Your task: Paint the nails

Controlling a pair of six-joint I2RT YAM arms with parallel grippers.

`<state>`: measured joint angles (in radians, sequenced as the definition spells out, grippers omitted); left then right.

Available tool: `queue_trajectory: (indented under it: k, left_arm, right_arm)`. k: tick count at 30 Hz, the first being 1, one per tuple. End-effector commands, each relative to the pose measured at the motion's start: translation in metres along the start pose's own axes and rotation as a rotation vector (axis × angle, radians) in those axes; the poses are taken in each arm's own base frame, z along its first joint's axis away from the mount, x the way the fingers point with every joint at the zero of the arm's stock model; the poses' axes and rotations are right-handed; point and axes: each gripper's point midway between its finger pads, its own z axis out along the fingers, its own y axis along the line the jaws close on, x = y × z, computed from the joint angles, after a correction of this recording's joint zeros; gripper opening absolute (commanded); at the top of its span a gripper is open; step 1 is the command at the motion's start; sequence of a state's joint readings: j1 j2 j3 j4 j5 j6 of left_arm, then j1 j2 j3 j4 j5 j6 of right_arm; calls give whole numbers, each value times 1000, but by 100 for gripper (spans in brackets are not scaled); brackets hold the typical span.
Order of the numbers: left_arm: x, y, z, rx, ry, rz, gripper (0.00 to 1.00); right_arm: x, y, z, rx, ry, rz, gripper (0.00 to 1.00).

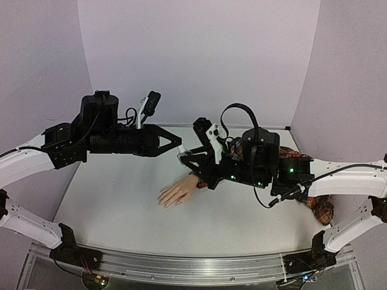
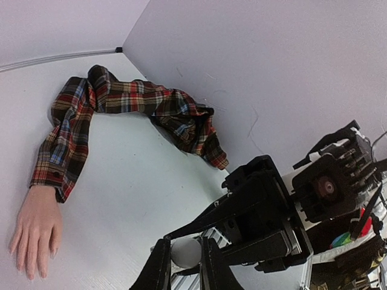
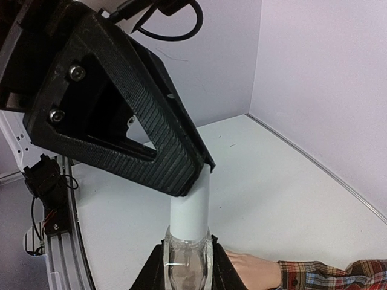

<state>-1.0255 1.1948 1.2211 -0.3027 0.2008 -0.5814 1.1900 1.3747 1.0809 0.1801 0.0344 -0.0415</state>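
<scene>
Now you're bracing the clear bottle (image 3: 183,275) in your clamped right gripper (image 3: 187,261) while your left gripper (image 2: 184,266) is pinching the white cap (image 3: 190,208), ready for unscrewing.

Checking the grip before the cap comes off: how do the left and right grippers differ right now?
The left gripper is shut on the white cap; the right gripper is shut on the clear bottle below it. The left gripper reaches in from the left, the right gripper from the right, over the plaid sleeve. Shared: both are closed on the same bottle, just beyond the mannequin hand.
</scene>
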Motion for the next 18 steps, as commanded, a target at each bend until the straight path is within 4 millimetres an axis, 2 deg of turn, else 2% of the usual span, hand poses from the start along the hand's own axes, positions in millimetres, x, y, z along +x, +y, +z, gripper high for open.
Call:
queue_trajectory:
  k: [1,4,11,18]
  left_arm:
    - [-27,5,-12,-113,-74,-60,0]
    - [-30,13,-14,-165,-83,-98,0]
    - [-33,21,-16,-217,-104,-174,0]
    - [-34,23,-13,-226,-103,-213,0]
  right_arm:
    - [-21,-11,7,69,-48,-3,0]
    - [-15,-13,13,100,-31,-20,0]
    - [-16,-17,22,229,-15,-102,0]
    - [-17,-32,19,369,-3,-145,0]
